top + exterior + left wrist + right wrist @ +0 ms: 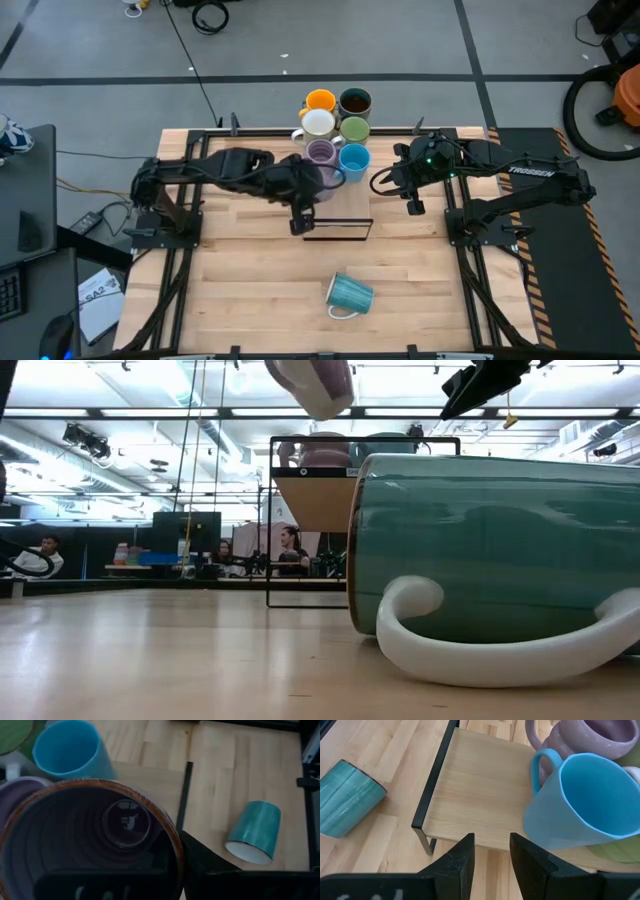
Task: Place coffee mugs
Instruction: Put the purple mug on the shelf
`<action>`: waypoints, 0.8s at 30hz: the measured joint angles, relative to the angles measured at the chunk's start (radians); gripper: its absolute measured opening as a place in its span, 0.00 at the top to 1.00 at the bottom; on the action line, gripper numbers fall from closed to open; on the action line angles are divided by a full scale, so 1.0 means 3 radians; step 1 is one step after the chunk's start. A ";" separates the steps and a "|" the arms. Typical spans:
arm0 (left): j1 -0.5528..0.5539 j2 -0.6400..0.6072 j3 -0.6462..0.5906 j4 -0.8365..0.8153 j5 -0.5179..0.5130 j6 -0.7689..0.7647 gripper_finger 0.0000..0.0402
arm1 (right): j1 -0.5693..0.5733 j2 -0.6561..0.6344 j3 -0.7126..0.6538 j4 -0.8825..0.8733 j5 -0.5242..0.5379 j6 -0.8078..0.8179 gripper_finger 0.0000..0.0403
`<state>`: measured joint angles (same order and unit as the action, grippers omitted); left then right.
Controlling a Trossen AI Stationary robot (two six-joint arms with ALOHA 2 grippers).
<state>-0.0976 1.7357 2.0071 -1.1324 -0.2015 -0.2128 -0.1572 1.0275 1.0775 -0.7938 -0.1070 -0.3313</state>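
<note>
1. The left gripper (303, 192) is up over the wooden shelf (350, 205) with its fingers pinched on the rim of a lilac mug (90, 840), carried clear of the board, just beside the second lilac mug (321, 153).
2. On the shelf's far part stand the orange mug (320, 101), dark teal mug (355, 102), a white-looking mug (317, 124), green mug (355, 128) and bright blue mug (354, 158).
3. The right gripper (491, 852) hovers near the blue mug, its fingers a little apart on nothing.
4. The ribbed teal mug (349, 294) lies tipped on the table (250, 280), well apart from the shelf.
5. I'd say the lilac mug is mid-placement; next it needs lowering upright onto bare shelf without knocking its neighbours.
</note>
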 joint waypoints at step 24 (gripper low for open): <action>0.0060 0.0544 -0.0001 -0.0099 0.0051 0.0428 0.92 | 0.0001 0.0000 0.0000 0.0048 0.0000 -0.0001 0.68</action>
<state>-0.0795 1.8990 2.0068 -1.1620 -0.1861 -0.0844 -0.1570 1.0275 1.0775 -0.7794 -0.1070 -0.3317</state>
